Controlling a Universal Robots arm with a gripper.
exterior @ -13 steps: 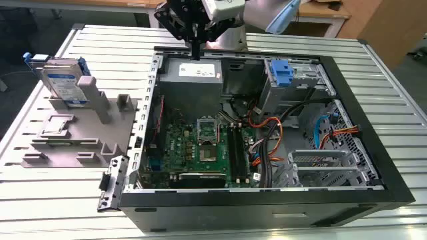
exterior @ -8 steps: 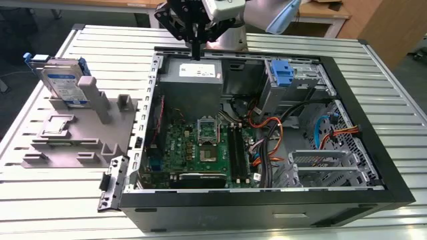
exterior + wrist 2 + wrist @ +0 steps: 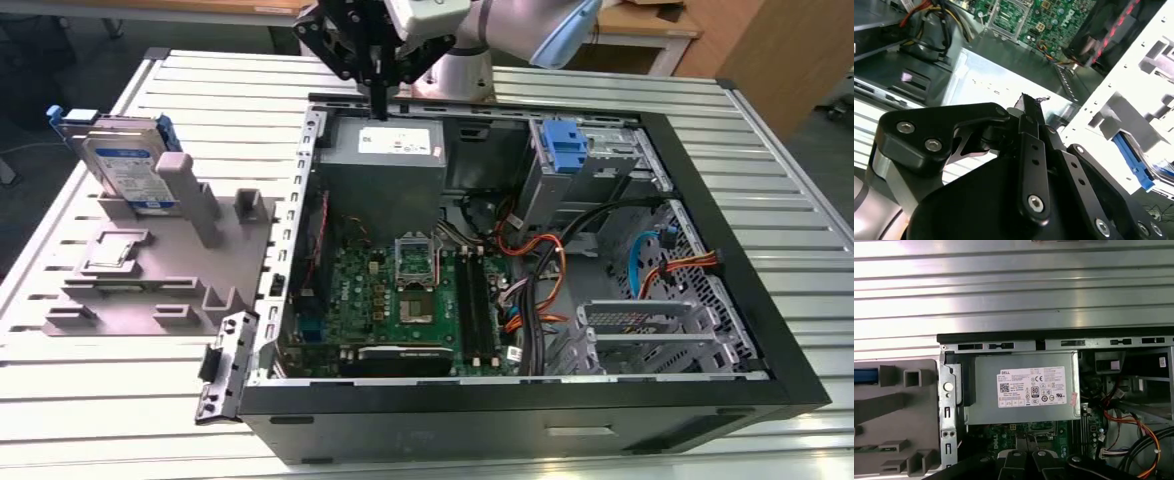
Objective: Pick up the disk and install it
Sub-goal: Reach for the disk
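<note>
1. Power supply (image 3: 384, 165), at 11 o'clock inside the case (image 3: 534, 410) in the exterior view: its white label (image 3: 1031, 386) carries black print and rows of small marks, seen plainly in the first wrist view.
2. Disk (image 3: 130, 178), at 9 o'clock from the case: white-and-blue sticker (image 3: 115, 152), print too small to read.

- arm (image 3: 527, 25) sits at the top of the exterior view, silver-white links with a light blue cap
- wrist is bent so the black gripper (image 3: 380, 106) points pretty much straight down
- fingers (image 3: 1031, 125) are pressed together into one narrow tip in the second wrist view
- black linkage bars (image 3: 939, 132) fan out on either side
</note>
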